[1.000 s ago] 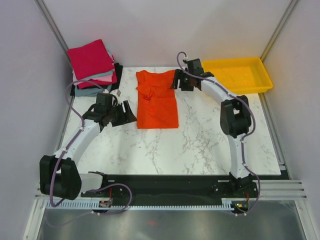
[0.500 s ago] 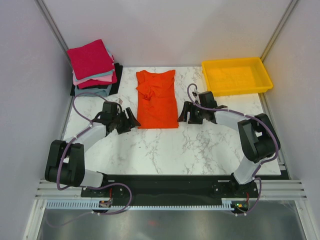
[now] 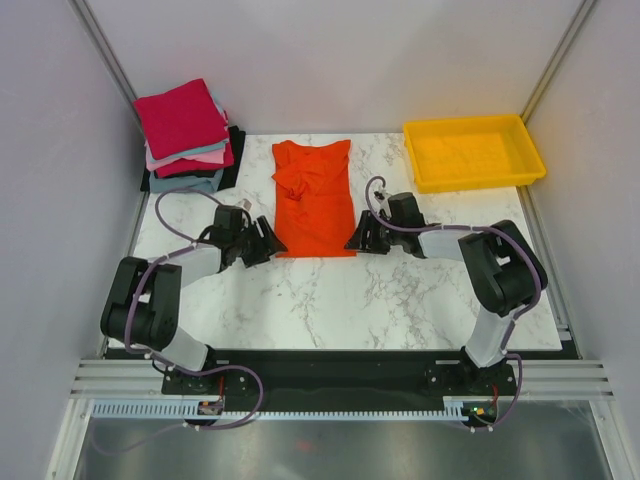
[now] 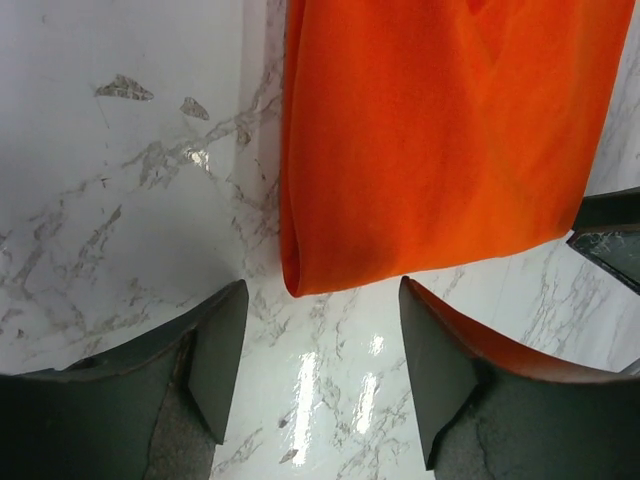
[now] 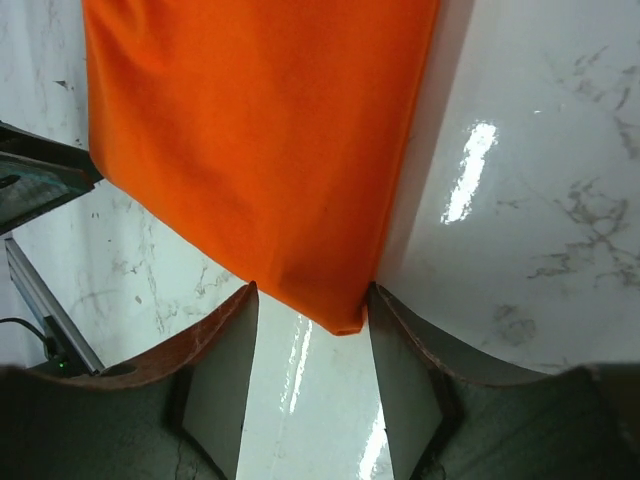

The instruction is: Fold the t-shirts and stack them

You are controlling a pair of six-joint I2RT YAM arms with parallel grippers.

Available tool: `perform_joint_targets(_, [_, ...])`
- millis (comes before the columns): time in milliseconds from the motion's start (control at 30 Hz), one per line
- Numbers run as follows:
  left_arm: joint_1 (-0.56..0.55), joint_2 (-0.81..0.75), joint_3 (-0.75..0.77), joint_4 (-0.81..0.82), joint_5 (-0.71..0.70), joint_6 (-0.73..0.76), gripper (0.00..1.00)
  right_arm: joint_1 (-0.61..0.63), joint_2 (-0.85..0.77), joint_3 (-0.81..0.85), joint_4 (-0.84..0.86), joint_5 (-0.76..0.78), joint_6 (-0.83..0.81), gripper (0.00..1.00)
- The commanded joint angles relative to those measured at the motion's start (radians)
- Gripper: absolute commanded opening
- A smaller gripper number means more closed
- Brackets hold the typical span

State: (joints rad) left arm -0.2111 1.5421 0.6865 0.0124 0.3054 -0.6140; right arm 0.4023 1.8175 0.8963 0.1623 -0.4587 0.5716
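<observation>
An orange-red t-shirt (image 3: 314, 200) lies flat on the marble table, folded into a long strip with the collar at the far end. My left gripper (image 3: 262, 243) is open at its near left corner, low over the table. In the left wrist view the shirt's corner (image 4: 292, 280) sits just ahead of the open left gripper (image 4: 322, 305). My right gripper (image 3: 357, 238) is open at the near right corner. In the right wrist view that corner (image 5: 345, 315) lies between the fingers of the open right gripper (image 5: 311, 300). A stack of folded t-shirts (image 3: 185, 130), crimson on top, sits at the back left.
A yellow plastic tray (image 3: 473, 150) stands at the back right of the table. The left gripper's finger (image 5: 40, 195) shows at the left edge of the right wrist view. Grey walls close in both sides.
The right gripper came from the shirt's far right end down to its near right corner. The left gripper moved nearer and in to the near left corner. The shirt has not moved.
</observation>
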Motion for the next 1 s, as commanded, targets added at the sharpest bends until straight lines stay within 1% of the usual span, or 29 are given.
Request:
perform_joint_targets(0, [-0.007,0.038,-0.013,0.075,0.017,-0.030,0.68,0.021,0.057,-0.033,0.040,-0.006,0.023,0.56])
perform_joint_targets(100, [-0.010,0.056,-0.016,0.090,0.024,-0.030,0.65,0.024,0.062,-0.042,0.049,-0.002,0.028,0.52])
perform_joint_targets(233, [-0.013,0.079,-0.018,0.109,0.021,-0.033,0.64,0.030,0.069,-0.050,0.057,0.003,0.028,0.49])
perform_joint_targets(267, [-0.014,0.081,-0.019,0.115,0.021,-0.035,0.64,0.029,0.072,-0.050,0.057,0.003,0.030,0.47])
perform_joint_targets(367, [-0.016,0.082,-0.027,0.129,0.026,-0.041,0.59,0.030,0.078,-0.062,0.075,0.002,0.040,0.41])
perform_joint_targets(433, [-0.017,0.085,-0.033,0.146,0.023,-0.044,0.52,0.030,0.085,-0.068,0.083,-0.003,0.045,0.38])
perform_joint_targets(467, [-0.017,0.090,-0.038,0.150,0.023,-0.044,0.49,0.030,0.086,-0.068,0.085,-0.003,0.047,0.35])
perform_joint_targets(500, [-0.017,0.092,-0.041,0.165,0.023,-0.049,0.38,0.030,0.088,-0.068,0.086,-0.003,0.050,0.33])
perform_joint_targets(533, [-0.017,0.092,-0.044,0.176,0.034,-0.052,0.30,0.030,0.088,-0.068,0.086,-0.003,0.048,0.30])
perform_joint_targets(567, [-0.017,0.095,-0.050,0.185,0.038,-0.055,0.23,0.029,0.088,-0.066,0.086,-0.003,0.048,0.24])
perform_joint_targets(600, [-0.019,0.095,-0.051,0.192,0.044,-0.058,0.06,0.030,0.085,-0.068,0.086,-0.003,0.050,0.21])
perform_joint_targets(633, [-0.025,0.093,-0.050,0.193,0.050,-0.058,0.02,0.030,0.083,-0.068,0.086,-0.003,0.048,0.17])
perform_joint_targets(667, [-0.030,0.089,-0.051,0.192,0.054,-0.059,0.02,0.030,0.079,-0.069,0.086,-0.005,0.048,0.11])
perform_joint_targets(767, [-0.054,0.041,-0.059,0.163,0.054,-0.058,0.02,0.032,0.042,-0.095,0.092,-0.003,0.053,0.00])
perform_joint_targets(867, [-0.097,-0.060,-0.091,0.094,0.028,-0.050,0.02,0.030,-0.030,-0.154,0.089,-0.003,0.068,0.00])
perform_joint_targets(900, [-0.109,-0.089,-0.102,0.074,0.021,-0.056,0.02,0.029,-0.084,-0.192,0.088,-0.001,0.077,0.00])
perform_joint_targets(967, [-0.154,-0.196,-0.142,0.010,0.005,-0.066,0.02,0.032,-0.144,-0.233,0.085,-0.006,0.108,0.00])
